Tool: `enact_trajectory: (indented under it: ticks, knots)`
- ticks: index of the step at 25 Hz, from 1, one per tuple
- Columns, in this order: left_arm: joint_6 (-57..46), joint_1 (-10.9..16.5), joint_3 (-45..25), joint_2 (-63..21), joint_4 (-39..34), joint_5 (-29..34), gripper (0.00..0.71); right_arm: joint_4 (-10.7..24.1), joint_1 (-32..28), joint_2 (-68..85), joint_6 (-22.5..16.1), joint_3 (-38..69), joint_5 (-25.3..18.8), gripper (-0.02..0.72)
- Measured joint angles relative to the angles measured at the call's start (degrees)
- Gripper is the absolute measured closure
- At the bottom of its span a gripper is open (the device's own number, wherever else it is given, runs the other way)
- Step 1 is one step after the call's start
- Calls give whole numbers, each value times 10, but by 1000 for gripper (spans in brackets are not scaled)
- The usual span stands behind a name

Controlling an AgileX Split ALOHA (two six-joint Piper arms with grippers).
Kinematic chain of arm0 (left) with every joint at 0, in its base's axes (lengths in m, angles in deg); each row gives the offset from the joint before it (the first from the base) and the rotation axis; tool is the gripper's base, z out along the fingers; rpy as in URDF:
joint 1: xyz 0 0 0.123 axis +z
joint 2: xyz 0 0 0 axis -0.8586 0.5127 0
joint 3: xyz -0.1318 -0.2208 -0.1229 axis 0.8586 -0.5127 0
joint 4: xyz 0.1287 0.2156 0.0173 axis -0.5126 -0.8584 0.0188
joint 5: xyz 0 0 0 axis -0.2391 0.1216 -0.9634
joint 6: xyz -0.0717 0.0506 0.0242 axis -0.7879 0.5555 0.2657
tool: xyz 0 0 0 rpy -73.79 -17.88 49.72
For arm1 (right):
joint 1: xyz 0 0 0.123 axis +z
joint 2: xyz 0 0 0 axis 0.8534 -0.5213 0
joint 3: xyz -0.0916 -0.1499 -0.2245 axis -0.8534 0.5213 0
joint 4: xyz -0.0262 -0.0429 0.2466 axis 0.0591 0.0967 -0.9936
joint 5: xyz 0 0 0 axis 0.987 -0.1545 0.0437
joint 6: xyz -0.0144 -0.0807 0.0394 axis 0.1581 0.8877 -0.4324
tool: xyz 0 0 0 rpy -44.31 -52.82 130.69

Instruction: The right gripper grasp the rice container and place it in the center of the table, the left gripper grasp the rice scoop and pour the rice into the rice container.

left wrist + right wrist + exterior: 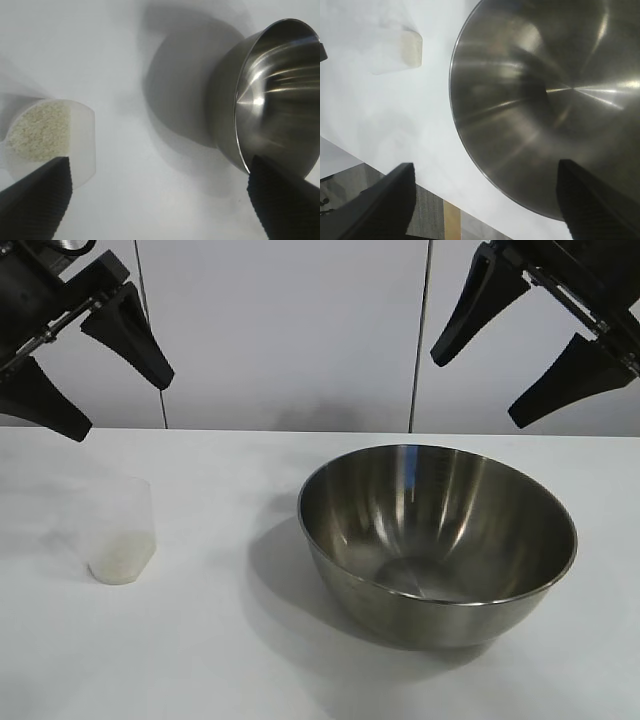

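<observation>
Exterior view: both arms hang high, left end effector (pixel 85 365) upper left, right end effector (pixel 535 350) upper right, fingers spread, empty. Rice container (pixel 437 540) sits right of centre on the surface (pixel 220 660); rice scoop (pixel 120 532) with rice (pixel 39 131) stands at the left. Nothing's grasped yet, so I'd say step one: right arm descends onto the container's rim.

Large shiny stainless-steel bowl (pixel 437 540) upright, empty, right of table centre. Small translucent plastic scoop cup (pixel 121 532) upright at left, well apart, white rice grains (pixel 39 130) inside.
</observation>
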Motion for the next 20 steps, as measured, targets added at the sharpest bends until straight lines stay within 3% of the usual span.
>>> enact_trajectory:
  ticks: [8,11,14,20]
  knots:
    - [1,0,0,0,0,0,24,-2,0,0,2,0,0,167]
    - [1,0,0,0,0,0,24,14,0,0,9,-9,-3,167]
    - [1,0,0,0,0,0,24,75,0,2,0,-33,-24,167]
    - [1,0,0,0,0,0,24,244,0,3,-54,-54,-50,167]
